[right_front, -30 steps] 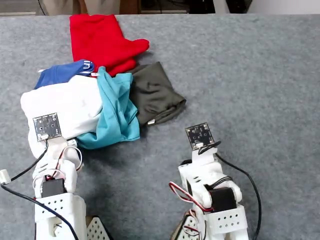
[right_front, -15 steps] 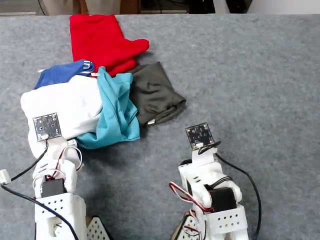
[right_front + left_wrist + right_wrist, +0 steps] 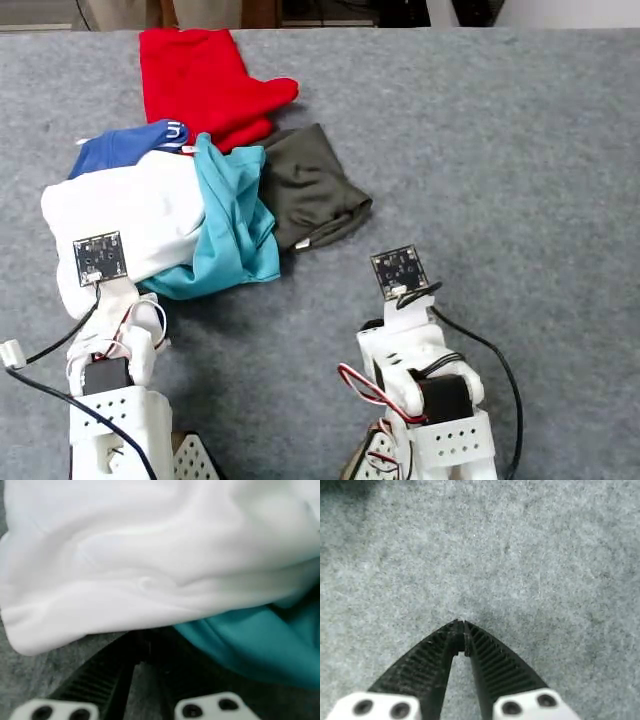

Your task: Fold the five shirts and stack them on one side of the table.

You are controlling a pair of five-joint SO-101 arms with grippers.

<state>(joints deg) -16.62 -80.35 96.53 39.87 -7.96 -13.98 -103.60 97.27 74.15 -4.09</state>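
Lying heaped on the left arm's side of the counter (image 3: pixel 500 150) are the white shirt (image 3: pixel 130 215), teal shirt (image 3: pixel 235 225), blue shirt (image 3: pixel 120 145), red shirt (image 3: pixel 200 80) and olive shirt (image 3: pixel 310 190). None is seen folded, so all the folding and stacking is judged undone. The left pincer (image 3: pixel 145 640) is set at the white shirt's hem; it is shut and empty. The right pincer (image 3: pixel 461 630) is pressed together, empty.

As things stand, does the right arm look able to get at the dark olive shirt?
Probably yes: only bare table separates the right pincer from the olive shirt and its near edge, though the pincer is shut.
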